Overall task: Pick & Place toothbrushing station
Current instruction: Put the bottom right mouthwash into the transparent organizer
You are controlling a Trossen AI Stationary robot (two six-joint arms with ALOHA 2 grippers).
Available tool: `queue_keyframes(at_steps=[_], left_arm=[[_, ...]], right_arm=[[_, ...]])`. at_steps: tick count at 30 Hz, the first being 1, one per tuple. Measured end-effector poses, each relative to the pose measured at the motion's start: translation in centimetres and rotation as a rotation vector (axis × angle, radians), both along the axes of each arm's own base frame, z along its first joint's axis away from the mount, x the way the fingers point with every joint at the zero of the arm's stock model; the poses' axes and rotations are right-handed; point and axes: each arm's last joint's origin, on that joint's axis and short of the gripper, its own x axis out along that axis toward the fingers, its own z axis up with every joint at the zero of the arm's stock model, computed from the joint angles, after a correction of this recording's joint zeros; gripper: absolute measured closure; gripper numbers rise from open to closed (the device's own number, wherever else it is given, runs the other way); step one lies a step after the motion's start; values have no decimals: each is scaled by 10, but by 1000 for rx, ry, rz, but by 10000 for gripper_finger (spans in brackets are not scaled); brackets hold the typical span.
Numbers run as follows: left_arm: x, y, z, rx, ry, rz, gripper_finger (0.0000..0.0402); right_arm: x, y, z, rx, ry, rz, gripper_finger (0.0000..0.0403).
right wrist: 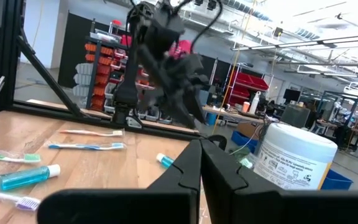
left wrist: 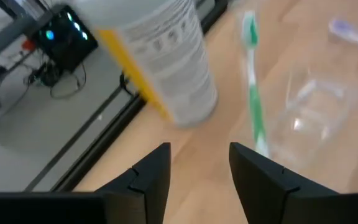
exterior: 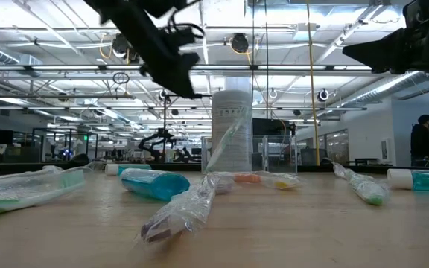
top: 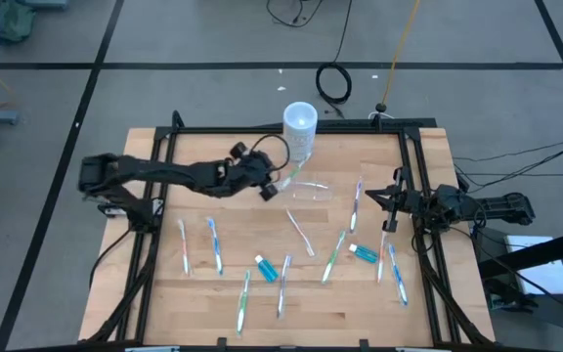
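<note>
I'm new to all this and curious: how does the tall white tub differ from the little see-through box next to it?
The white cylinder is tall, opaque and round, with printed text on its side; the clear container is low, boxy and see-through. A green toothbrush leans against the cylinder, while the clear container appears empty. Both stand upright near the table's far edge.

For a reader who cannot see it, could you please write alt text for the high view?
Seen from above, the left gripper hovers open beside a white cylinder and a small clear container near the far edge of a wooden table. Toothbrushes and small blue tubes lie scattered across it. The right gripper waits shut at the right edge.
</note>
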Motion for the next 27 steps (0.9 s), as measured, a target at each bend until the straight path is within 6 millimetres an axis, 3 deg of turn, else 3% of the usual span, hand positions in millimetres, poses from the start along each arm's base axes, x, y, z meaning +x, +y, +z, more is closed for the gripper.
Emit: queue_keyframes(at_steps=[6,11,23,27], left_arm=[[-51,-15,26,-144,72,60,231],[-76,-32,28,-267,46,96,231],[-82,-76,-29,-330,70,-137,231],[-81,-81,-33,-370,29,-188,231]], right_arm=[[0,0,0,0,0,0,399],[0,0,0,0,0,0,399],[0,0,1,-2,-10,-1,399],[0,0,1,-32,-8,-7,399]])
